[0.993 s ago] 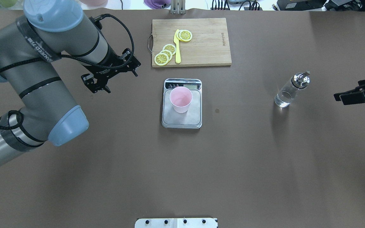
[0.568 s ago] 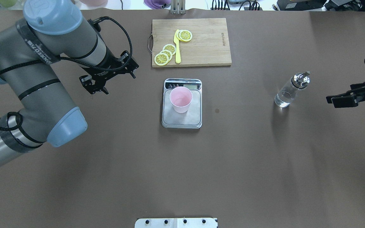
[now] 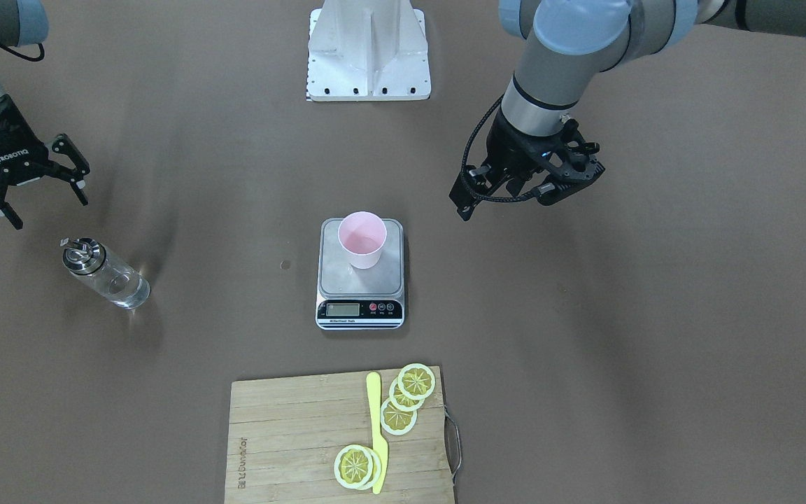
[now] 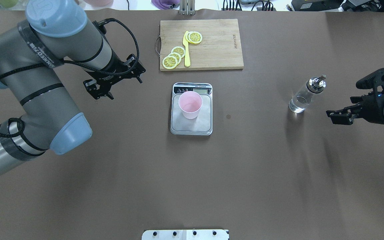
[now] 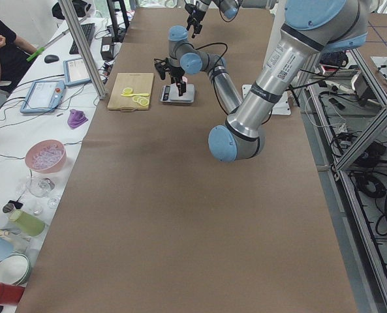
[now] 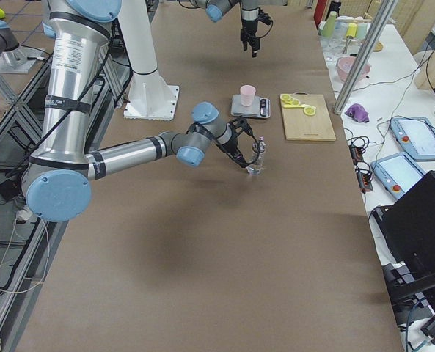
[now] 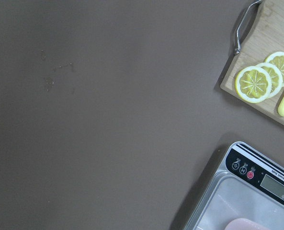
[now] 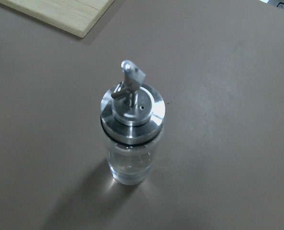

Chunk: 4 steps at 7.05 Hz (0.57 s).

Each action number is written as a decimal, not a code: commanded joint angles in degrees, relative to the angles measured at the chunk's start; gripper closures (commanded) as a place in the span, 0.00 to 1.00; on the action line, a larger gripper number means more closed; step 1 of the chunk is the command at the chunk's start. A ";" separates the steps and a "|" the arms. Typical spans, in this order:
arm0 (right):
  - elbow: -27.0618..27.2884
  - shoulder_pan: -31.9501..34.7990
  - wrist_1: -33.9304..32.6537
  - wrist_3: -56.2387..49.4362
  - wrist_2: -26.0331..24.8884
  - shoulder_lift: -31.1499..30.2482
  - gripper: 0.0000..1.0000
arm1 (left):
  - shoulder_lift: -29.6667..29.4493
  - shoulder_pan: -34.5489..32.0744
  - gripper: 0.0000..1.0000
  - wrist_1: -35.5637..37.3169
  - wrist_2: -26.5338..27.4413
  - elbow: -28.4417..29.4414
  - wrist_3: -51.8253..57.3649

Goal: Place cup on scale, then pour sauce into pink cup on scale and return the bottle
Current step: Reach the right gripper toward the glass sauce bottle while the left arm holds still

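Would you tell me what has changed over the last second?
The open right gripper moved in from the right toward the bottle, without touching it. The left gripper barely shifted; the cup, on the scale, and the bottle stayed put.

A small pale pink tapered cup (image 4: 190,105) stands upright on a small steel-topped digital scale (image 4: 192,127). Well apart on the brown counter (image 4: 192,183), a clear glass bottle with a metal pourer (image 4: 303,96) stands near the right pincer (image 4: 343,99), whose jaws are spread.

The cup (image 7: 249,224) (pink rim only) is cut off below.
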 commanded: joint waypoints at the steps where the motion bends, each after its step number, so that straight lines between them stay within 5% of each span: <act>1: -4.49 -3.51 6.33 4.25 -5.90 2.31 0.01 | 0.01 0.00 0.01 0.00 0.00 0.32 0.38; 4: -6.34 -6.51 8.78 4.82 -9.61 3.20 0.00 | 0.01 0.00 0.01 0.00 0.00 0.41 0.38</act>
